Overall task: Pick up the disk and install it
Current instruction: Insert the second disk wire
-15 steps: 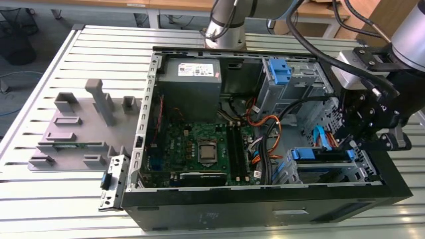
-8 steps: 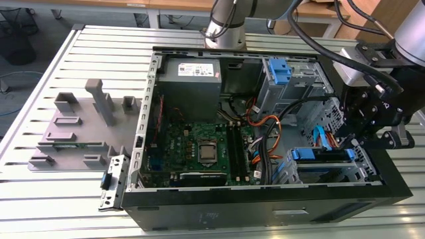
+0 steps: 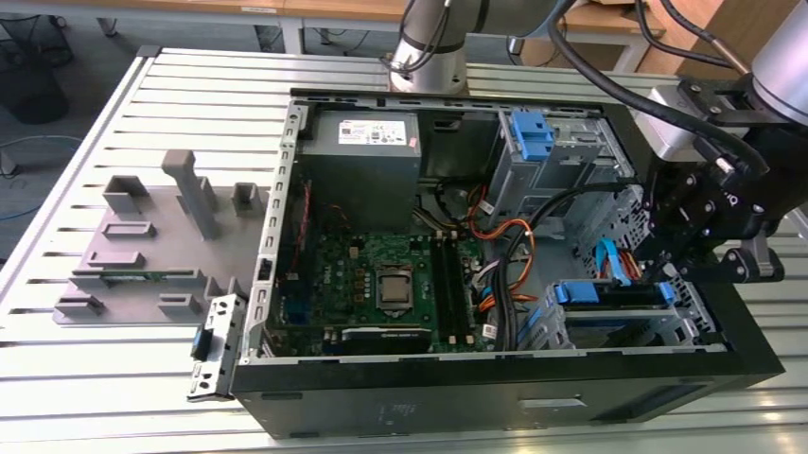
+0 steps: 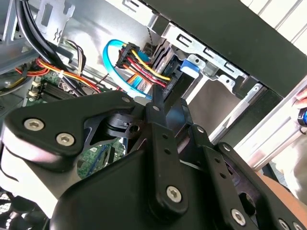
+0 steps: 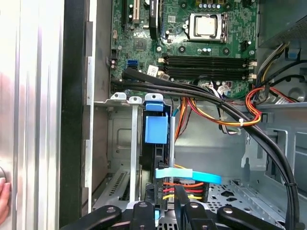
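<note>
Exterior view puts the arm over the open computer case (image 3: 505, 378) at its corner nearest the view's right, with the pincer (image 3: 688, 251) lowered beside the drive bay (image 3: 619, 317). Black linkages hide its fingertips, which are slightly apart, so I cannot tell whether they are clamped on anything. The disk (image 5: 156, 129) stands on edge inside the bay in the first wrist view; its blue frame and tab show, while its metal body and label are mostly hidden by the bay's walls. Coloured cables (image 5: 180, 184) and a blue ribbon cable (image 5: 192, 173) meet just below it, close to the pincer's links. The case lies on a slatted metal table (image 3: 165, 85). Part of a person's hand (image 5: 4, 203) is cut off at the first wrist view's edge.
</note>
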`<state>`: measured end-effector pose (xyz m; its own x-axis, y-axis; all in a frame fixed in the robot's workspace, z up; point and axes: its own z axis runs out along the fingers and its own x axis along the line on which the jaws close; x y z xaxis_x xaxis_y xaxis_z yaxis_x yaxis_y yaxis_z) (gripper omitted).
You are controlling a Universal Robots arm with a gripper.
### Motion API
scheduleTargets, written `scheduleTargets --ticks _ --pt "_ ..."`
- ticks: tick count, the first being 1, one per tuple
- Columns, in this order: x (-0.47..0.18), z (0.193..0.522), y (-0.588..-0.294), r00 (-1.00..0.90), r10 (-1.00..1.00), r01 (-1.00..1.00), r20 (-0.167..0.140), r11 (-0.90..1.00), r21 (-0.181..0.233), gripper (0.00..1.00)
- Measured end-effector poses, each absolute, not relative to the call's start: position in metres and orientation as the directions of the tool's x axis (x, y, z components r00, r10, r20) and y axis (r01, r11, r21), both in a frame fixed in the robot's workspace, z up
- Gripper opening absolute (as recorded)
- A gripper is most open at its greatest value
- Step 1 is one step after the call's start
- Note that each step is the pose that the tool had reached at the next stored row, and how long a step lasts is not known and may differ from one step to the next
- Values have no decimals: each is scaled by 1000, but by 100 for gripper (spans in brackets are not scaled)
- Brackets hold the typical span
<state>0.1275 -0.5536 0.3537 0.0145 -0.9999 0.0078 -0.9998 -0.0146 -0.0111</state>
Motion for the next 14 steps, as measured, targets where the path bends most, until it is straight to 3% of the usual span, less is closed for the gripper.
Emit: scheduleTargets --ticks 14 --pt "128 360 -554 15 -1000 -1000 7 -15 -8 30"
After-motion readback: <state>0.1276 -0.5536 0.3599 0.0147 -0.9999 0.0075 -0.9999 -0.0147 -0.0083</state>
